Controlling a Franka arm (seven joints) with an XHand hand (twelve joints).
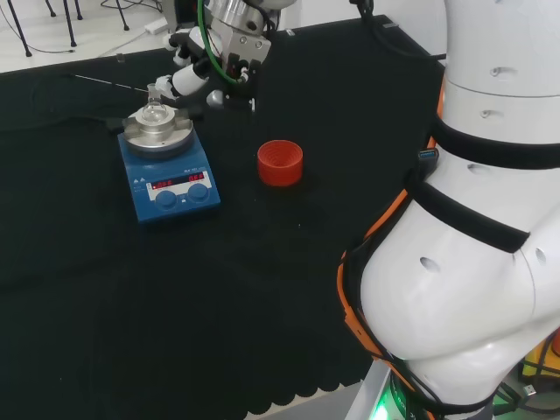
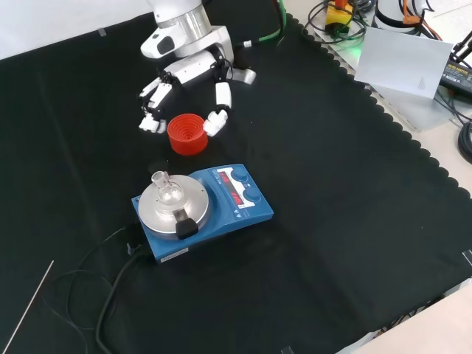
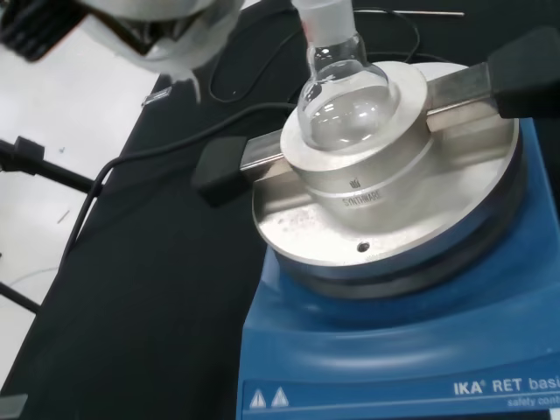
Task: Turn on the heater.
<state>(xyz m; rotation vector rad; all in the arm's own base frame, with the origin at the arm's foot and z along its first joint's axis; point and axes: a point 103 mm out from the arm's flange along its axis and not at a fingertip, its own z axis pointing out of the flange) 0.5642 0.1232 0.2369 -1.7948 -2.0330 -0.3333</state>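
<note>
The heater (image 1: 166, 179) is a blue hotplate with a round silver top and two blue knobs (image 1: 182, 195) on its front panel. Red digits glow on its display (image 1: 175, 181). A small round clear flask (image 1: 155, 112) sits in the metal block on the plate. The hand (image 1: 197, 74) hovers just beyond the heater, close to the flask's neck, with relaxed, spread fingers and nothing in them. From the front, the hand (image 2: 188, 74) hangs above the cloth behind the heater (image 2: 221, 214) and flask (image 2: 168, 192). The wrist view looks down on the flask (image 3: 346, 96) and heater (image 3: 394, 350).
A red ribbed ring stand (image 1: 280, 162) stands behind the heater, below the fingers in the front view (image 2: 186, 134). A black power cable (image 2: 110, 284) trails from the heater. A thin rod (image 2: 26, 310) lies on the cloth. The arm's white links (image 1: 472, 219) stand at the right.
</note>
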